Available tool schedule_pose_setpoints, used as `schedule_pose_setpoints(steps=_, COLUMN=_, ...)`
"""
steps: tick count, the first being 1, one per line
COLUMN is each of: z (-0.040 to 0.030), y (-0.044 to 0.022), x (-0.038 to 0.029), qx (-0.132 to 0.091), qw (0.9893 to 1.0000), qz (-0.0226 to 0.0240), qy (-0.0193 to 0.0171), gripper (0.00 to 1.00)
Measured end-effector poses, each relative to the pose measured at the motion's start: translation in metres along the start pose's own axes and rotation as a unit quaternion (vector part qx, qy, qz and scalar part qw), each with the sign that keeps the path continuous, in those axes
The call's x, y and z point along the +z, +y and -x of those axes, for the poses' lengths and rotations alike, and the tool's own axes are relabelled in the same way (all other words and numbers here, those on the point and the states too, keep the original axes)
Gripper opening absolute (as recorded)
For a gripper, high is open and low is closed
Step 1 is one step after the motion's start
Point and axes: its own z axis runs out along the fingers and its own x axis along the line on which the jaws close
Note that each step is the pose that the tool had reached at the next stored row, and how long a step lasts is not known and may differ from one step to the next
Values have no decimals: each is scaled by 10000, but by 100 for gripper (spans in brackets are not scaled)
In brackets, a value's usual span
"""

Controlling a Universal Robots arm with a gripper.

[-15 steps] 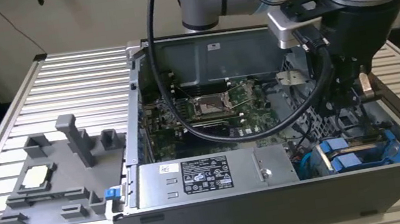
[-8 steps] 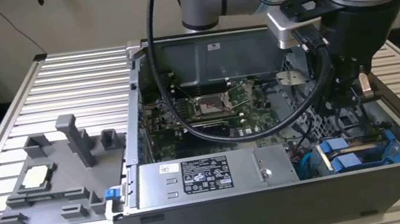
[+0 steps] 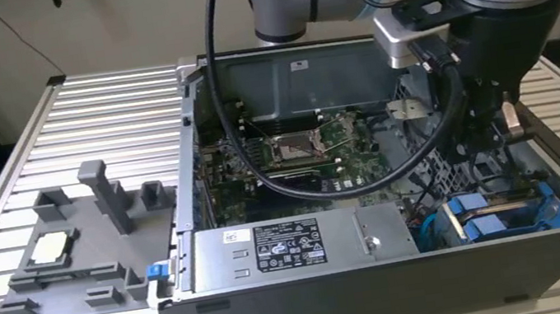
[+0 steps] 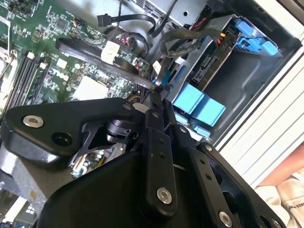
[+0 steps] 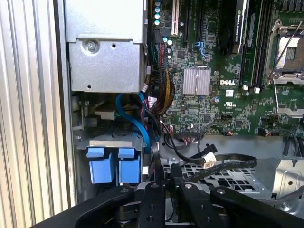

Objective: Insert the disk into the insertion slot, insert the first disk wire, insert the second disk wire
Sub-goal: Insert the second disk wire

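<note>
Wiring seems the step in hand: the disk (image 3: 485,226) sits in the insertion slot (image 4: 225,78), the gripper (image 4: 159,95) clamps its jaws on a black disk wire (image 5: 156,154) nearby, whose plug needs squaring to its socket.

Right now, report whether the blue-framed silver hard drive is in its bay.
In: the blue-framed hard drive sits inside the dark grey sheet-metal bay.

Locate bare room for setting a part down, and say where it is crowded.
Free: slatted table beyond the grey fixture, and its strip before that fixture. Crowded: inside the computer case, around cables and blue tabs.
</note>
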Motion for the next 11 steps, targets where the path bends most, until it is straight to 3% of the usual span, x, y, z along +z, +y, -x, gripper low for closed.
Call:
schedule_pose_setpoints(steps=1, z=5, y=2, x=0, qx=-1, qw=10000, qz=0, qy=13, gripper=23)
schedule_pose_setpoints(steps=2, z=15, y=4, x=0, qx=-5, qw=10000, qz=1, qy=41, gripper=23)
schedule_pose_setpoints(steps=3, z=32, y=6, x=0, qx=-10, qw=10000, qz=1, qy=80, gripper=30)
schedule_pose_setpoints(steps=6, z=105, y=14, x=2, qx=-29, qw=9997, qz=-2, qy=222, gripper=30)
schedule_pose_setpoints(steps=8, z=158, y=21, x=3, qx=-38, qw=9996, qz=-13, qy=288, gripper=30)
schedule_pose_setpoints(steps=11, z=181, y=25, x=4, qx=-60, qw=9989, qz=-27, qy=454, gripper=30)
